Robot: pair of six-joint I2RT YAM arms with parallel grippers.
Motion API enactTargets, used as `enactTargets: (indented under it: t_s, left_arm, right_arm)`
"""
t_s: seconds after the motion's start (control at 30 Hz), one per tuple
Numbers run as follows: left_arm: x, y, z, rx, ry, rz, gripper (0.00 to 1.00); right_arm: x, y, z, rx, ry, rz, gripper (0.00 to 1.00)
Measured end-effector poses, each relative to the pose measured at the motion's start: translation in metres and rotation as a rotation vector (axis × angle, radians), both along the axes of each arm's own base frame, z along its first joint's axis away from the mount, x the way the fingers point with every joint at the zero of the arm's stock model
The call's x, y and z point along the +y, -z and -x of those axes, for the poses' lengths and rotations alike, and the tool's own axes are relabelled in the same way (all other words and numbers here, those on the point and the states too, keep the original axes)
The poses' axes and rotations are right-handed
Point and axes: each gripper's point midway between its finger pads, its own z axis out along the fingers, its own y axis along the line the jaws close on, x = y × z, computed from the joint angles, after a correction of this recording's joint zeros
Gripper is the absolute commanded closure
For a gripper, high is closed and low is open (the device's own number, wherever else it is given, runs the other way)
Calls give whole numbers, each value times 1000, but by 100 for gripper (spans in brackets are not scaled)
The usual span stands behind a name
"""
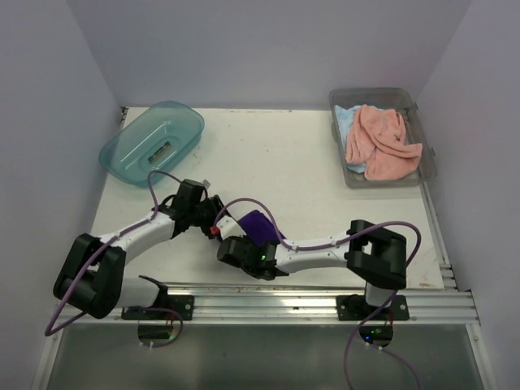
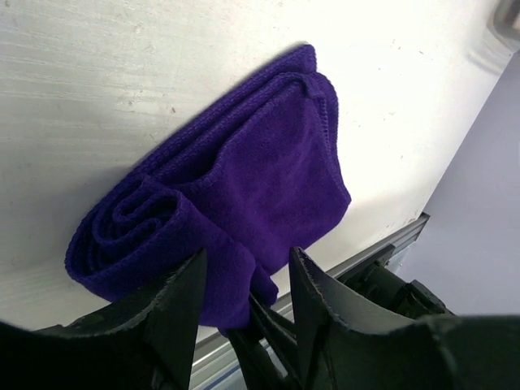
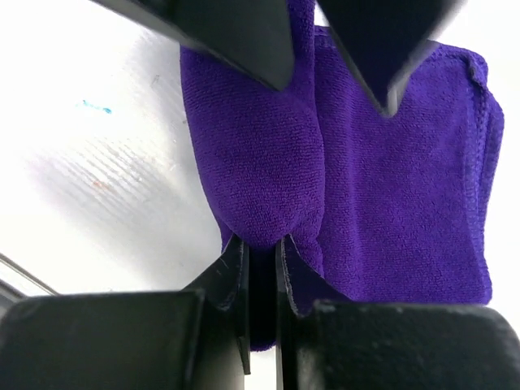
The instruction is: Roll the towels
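A dark purple towel (image 1: pixel 258 225) lies near the table's front edge, partly rolled, with the roll's spiral end showing in the left wrist view (image 2: pixel 138 227). My right gripper (image 3: pixel 262 242) is shut on the rolled end of the purple towel (image 3: pixel 390 179); in the top view it (image 1: pixel 236 242) sits just left of the towel. My left gripper (image 2: pixel 246 253) is open and straddles the same end from the other side; its fingers (image 3: pixel 236 32) show at the top of the right wrist view. A salmon pink towel (image 1: pixel 382 142) and a light blue towel (image 1: pixel 345 122) lie loose in the bin.
A clear grey bin (image 1: pixel 388 182) stands at the back right. A teal translucent tub (image 1: pixel 150 142) lies at the back left. A metal rail (image 1: pixel 309 296) runs along the table's near edge, close to the purple towel. Walls enclose three sides.
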Motion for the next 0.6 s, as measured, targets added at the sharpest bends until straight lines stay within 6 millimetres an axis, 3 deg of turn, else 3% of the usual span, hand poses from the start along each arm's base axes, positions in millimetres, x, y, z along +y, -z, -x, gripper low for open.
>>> enactTargets:
  t_s: [0.4,0.6]
  left_arm:
    - [16,-46,-12,-76,-62,3,41]
    - [19,-48,-10,-78,-70,4,40]
  right_arm:
    - [-10,-4,-2,215,-49,-342,100]
    - [-12,-6,-5,369,-53,-504,100]
